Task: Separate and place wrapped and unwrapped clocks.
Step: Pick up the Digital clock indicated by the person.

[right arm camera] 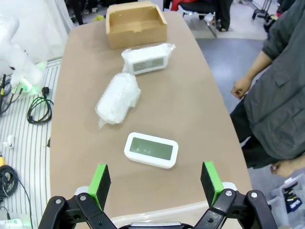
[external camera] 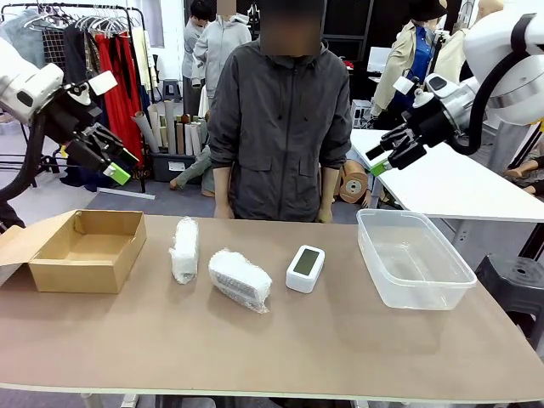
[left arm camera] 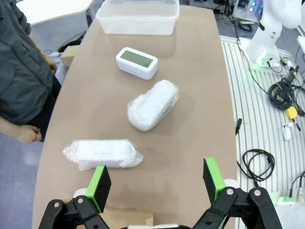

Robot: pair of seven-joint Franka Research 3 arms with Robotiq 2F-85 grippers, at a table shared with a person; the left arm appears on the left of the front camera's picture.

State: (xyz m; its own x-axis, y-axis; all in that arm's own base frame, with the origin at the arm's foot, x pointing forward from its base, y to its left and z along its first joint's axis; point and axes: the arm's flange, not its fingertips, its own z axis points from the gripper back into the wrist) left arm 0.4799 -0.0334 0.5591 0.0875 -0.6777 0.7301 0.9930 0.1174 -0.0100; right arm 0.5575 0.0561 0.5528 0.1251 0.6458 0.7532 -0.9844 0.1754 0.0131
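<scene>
The left gripper (external camera: 121, 166) and the right gripper (external camera: 376, 161) hang over the table (external camera: 340, 340), both with jaws spread wide, holding nothing. In the middle lie the left wrapped clock (external camera: 184, 249) and the right wrapped clock (external camera: 240, 279), and the bare white clock (external camera: 305, 268) sits just right of them. A brown box (external camera: 81, 276) is at the left end, a clear tub (external camera: 425, 293) at the right

A clothes rack (external camera: 93, 21) is standing at the far left, carrying red and dark garments (external camera: 115, 76). A white table (external camera: 459, 187) is sitting far right, a black stool (external camera: 514, 280) standing nearer. Grey floor (external camera: 51, 191) is showing under the rack.
</scene>
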